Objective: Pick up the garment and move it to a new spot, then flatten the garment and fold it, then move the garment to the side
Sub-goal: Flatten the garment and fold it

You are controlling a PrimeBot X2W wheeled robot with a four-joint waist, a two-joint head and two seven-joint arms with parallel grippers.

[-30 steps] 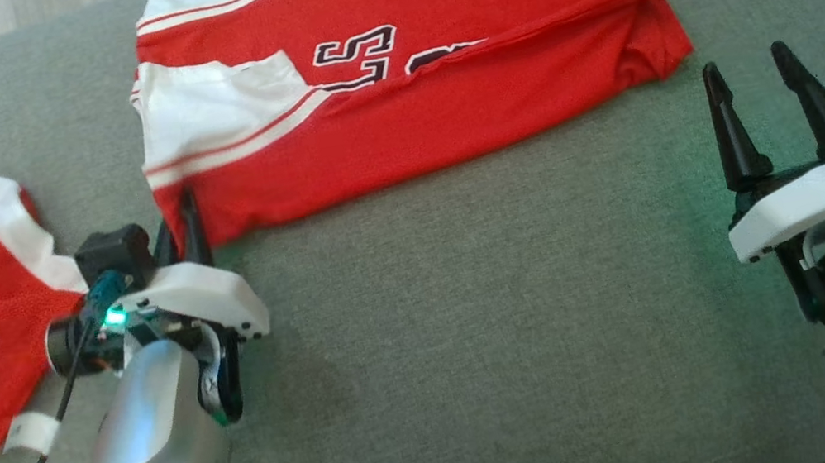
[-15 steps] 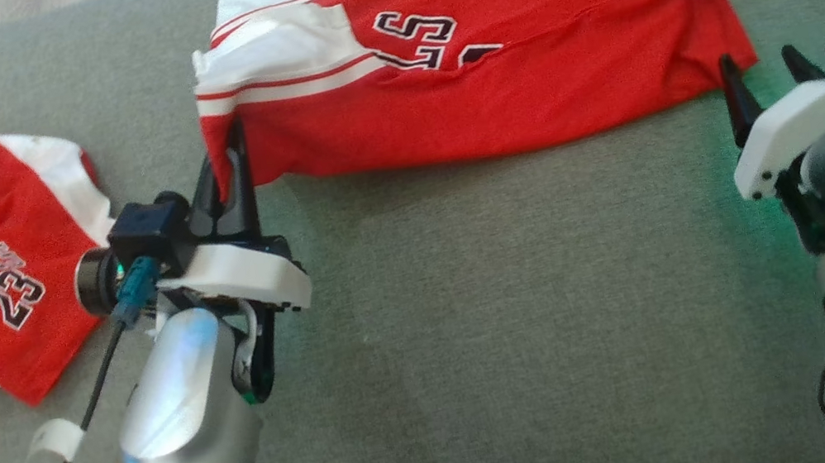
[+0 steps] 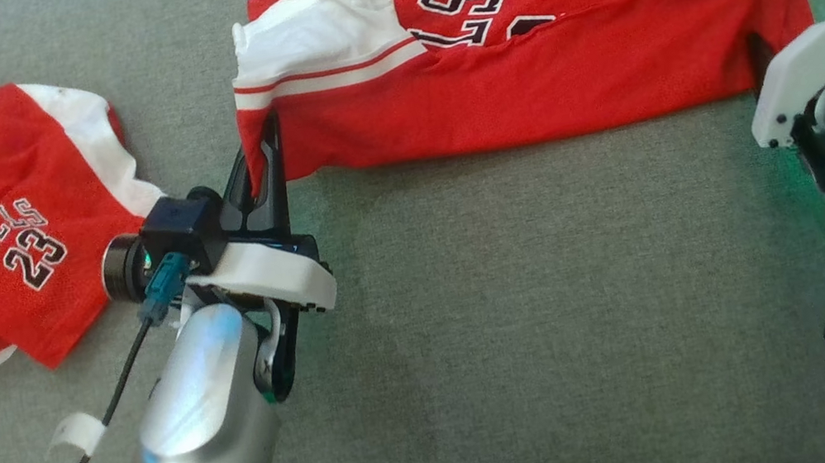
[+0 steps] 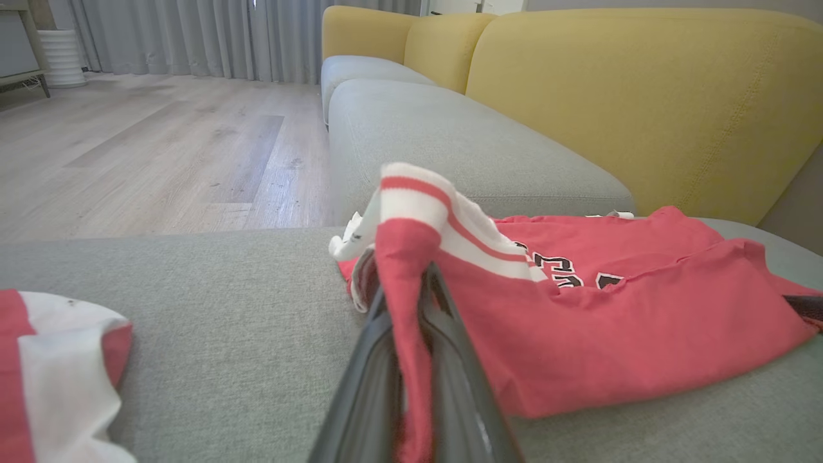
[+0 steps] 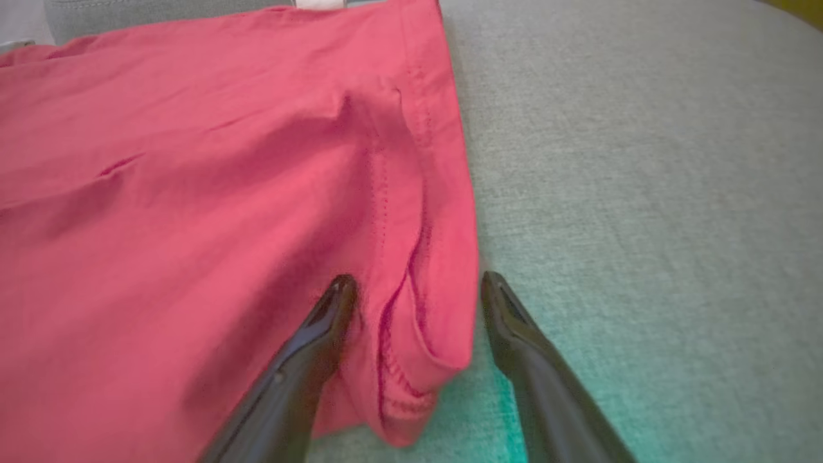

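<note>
The left tool, centre-left, clenches one corner of the shirt; the right tool, released, straddles the opposite corner, likely to stretch it flat

Left pincer: clamped on raised corner of red-and-white jersey, remainder lying on grey sofa seat. 1 second red-and-white garment, lower left. Yellow backrest; wooden floor.
</note>
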